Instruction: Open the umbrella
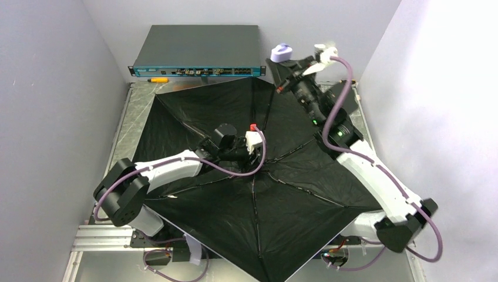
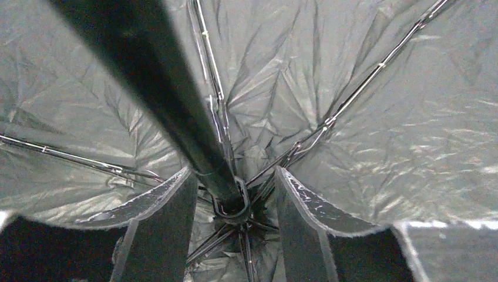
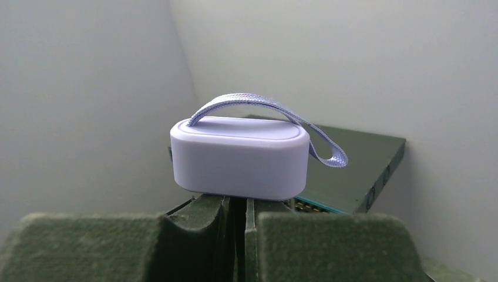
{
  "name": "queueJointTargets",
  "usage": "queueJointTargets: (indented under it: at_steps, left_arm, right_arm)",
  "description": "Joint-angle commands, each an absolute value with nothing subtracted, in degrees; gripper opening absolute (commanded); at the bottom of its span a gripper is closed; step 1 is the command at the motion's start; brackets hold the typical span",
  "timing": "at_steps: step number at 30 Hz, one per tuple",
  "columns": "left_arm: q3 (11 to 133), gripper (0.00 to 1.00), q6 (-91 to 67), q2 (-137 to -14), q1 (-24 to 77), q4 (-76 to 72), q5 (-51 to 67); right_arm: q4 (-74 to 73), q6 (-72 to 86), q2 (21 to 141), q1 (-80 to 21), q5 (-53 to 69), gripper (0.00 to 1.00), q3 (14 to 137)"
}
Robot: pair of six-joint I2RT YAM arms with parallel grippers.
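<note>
- The grey marbled desk (image 1: 136,111) is the biggest thing, and most of it lies under the canopy.
- One compact folding umbrella (image 1: 235,217) is spread wide over the desk, with its black lining facing upward. I judge the opening to be almost finished. The fabric looks thin, light and soft, so it gives no firm hold. The stiff parts are better for that.
- One flat dark rack box with a teal front (image 1: 199,47) stands at the far edge, just beside the canopy.
- There are two arms, so two pincers. The left pincer (image 2: 234,182) is partly open around the thin black shaft (image 2: 176,111) at the hub. A gap shows on each side, so it grips nothing.
- The right pincer (image 3: 241,207) is almost closed. I judge that it clamps the shaft just under the knob, though the shaft is hidden there.
- Several thin metal ribs (image 2: 352,97) look easy to bend, so it is better not to squeeze them.
- One rounded lilac knob handle (image 3: 241,158) looks smooth and is perhaps slippery.
- One woven lilac strap loop (image 3: 258,101) arches over the knob.
- One small yellow object (image 1: 157,79) lies near the box and is too small to name.
</note>
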State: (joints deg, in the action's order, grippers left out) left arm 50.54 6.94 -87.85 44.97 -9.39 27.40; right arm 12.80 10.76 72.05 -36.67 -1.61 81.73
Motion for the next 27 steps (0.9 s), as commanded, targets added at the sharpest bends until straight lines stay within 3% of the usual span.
queueJointTargets:
  at_steps: [1,7,12,19,27]
  left_arm:
    - [52.9,0.55,7.2,-84.3,45.2,0.7,27.6]
    - [52.9,0.63,6.6,-79.2,45.2,-6.6,29.5]
    - [54.5,0.51,8.1,-78.9,45.2,-7.0,25.3]
    - [55.0,0.38,10.6,-81.2,46.1,-8.2,30.1]
    - [54.7,0.31,6.9,-86.0,46.7,-7.7,27.5]
  right_arm:
    - [30.7,15.0,62.6,-36.5,3.6,0.0,75.2]
    - [29.5,15.3,59.1,-37.0,5.4,0.0,67.1]
    - [29.2,16.1,58.1,-37.0,6.2,0.0,66.2]
    - [29.5,15.2,58.0,-37.0,5.0,0.0,66.5]
    - [30.3,13.4,59.0,-37.0,2.1,0.0,69.4]
